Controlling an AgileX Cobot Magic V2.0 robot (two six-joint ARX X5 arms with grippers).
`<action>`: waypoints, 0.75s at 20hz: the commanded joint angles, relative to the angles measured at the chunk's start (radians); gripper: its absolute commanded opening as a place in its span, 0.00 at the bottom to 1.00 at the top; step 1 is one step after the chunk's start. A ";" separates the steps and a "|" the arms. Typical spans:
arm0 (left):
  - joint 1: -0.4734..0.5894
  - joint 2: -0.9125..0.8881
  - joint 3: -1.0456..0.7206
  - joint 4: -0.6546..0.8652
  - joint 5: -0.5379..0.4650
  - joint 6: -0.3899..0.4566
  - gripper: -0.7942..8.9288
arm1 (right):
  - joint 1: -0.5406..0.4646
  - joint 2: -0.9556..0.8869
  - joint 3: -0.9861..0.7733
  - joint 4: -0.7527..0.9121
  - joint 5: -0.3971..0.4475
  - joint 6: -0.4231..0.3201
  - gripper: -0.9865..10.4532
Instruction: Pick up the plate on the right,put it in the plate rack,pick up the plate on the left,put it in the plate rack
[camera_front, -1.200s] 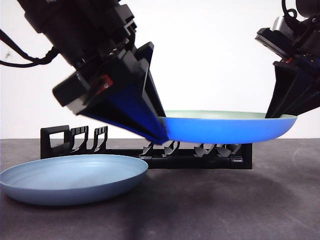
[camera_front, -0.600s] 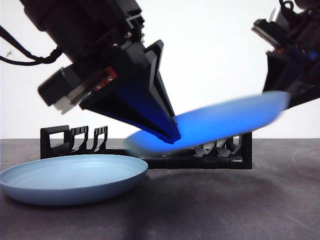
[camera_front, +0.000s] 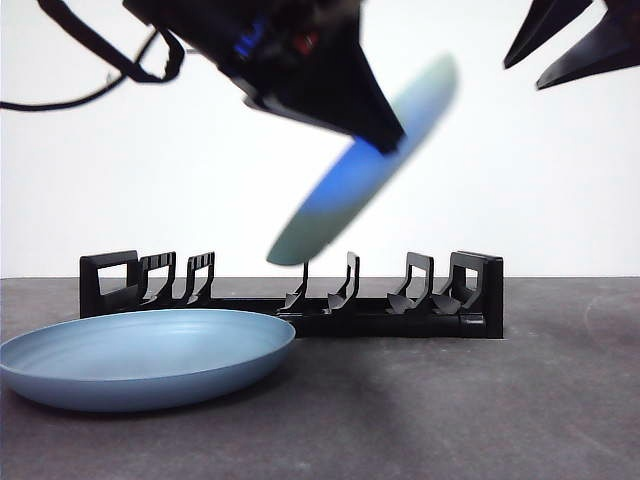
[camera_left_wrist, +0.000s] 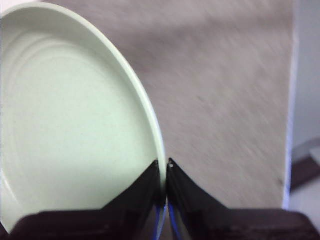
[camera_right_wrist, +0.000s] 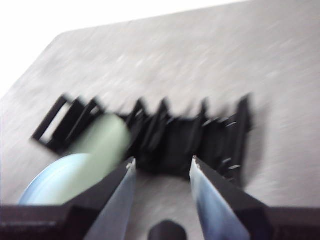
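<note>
The right plate (camera_front: 360, 170), pale green inside and underneath, hangs steeply tilted in the air above the plate rack (camera_front: 400, 312). My left gripper (camera_front: 388, 135) is shut on its rim; the left wrist view shows both jaws pinching the plate (camera_left_wrist: 75, 110) at its edge (camera_left_wrist: 164, 165). My right gripper (camera_front: 555, 50) is up at the top right, open and empty, apart from the plate. From its wrist view the right gripper (camera_right_wrist: 162, 167) looks down on the rack (camera_right_wrist: 175, 135). The left plate (camera_front: 140, 355), light blue, lies flat on the table in front of the rack's left end.
The long black rack runs across the dark table, with upright dividers at its left end, middle and right end. A white wall stands behind it. The light blue plate (camera_right_wrist: 55, 180) overlaps the rack's left part as seen from the front.
The right gripper let go of the pale green plate and rose away to the top right. The left gripper lifted the plate and tipped it from nearly flat to steeply tilted.
</note>
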 joint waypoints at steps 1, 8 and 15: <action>0.090 -0.040 0.001 0.047 0.024 -0.098 0.07 | 0.000 -0.017 0.003 0.005 0.044 0.005 0.25; 0.509 -0.096 0.001 0.179 0.425 -0.338 0.07 | 0.000 -0.018 0.003 0.004 0.048 0.003 0.25; 0.769 -0.033 0.001 0.237 0.700 -0.404 0.07 | 0.000 -0.016 0.003 0.005 0.048 0.003 0.25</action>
